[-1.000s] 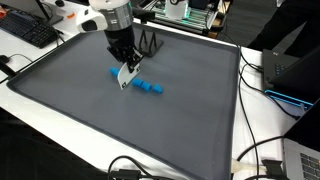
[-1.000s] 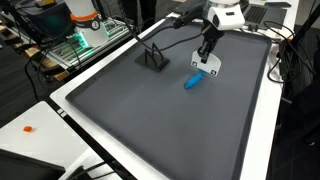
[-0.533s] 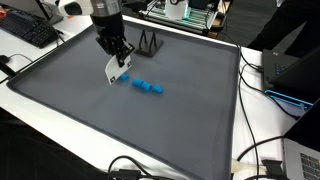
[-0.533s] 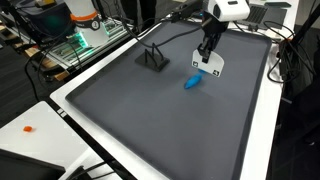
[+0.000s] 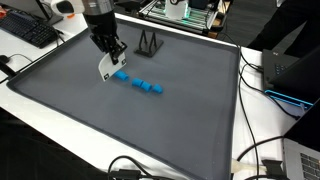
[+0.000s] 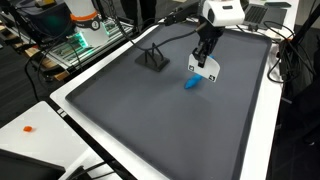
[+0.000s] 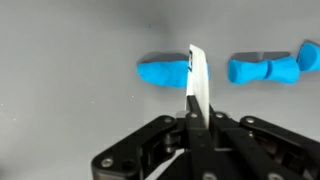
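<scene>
A thin white card [image 7: 198, 80], judged light, stiff and slippery, is held pinched by one edge in the clenched gripper [image 7: 193, 118], over blue blocks [image 5: 140, 83] on the bench [image 5: 190, 125].

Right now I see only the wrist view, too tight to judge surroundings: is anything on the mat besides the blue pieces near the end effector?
Observer: Yes, a small black stand sits near the edge of the mat, apart from the blue pieces and the end effector holding its white card.
Operator: Anything off the mat?
Observer: A keyboard lies on the white table beside it.
Operator: More?
Observer: A small orange thing lies on the table too, far from the arm.
</scene>
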`<state>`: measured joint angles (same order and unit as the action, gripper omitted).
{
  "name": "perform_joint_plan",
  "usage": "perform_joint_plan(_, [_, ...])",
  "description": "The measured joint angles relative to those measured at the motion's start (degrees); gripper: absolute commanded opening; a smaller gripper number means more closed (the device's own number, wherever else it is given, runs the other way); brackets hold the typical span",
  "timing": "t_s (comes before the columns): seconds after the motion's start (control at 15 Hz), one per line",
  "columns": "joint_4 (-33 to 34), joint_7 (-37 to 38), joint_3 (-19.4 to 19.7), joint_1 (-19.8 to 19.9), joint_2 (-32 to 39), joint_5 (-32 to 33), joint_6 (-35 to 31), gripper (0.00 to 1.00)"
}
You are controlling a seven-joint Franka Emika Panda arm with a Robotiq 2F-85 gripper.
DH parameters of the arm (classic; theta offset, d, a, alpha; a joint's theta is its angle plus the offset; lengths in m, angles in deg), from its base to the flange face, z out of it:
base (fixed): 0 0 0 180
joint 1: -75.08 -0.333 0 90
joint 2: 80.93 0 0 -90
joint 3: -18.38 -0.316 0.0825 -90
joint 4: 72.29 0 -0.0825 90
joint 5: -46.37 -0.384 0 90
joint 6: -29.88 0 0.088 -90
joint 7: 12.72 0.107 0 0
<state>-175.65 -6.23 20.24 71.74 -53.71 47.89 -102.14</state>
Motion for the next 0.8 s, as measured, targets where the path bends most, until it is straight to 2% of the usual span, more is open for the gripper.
perform_joint_plan(0.8, [-1.01,0.00,0.03,0.35,1.57,0.00,-0.08,0.01])
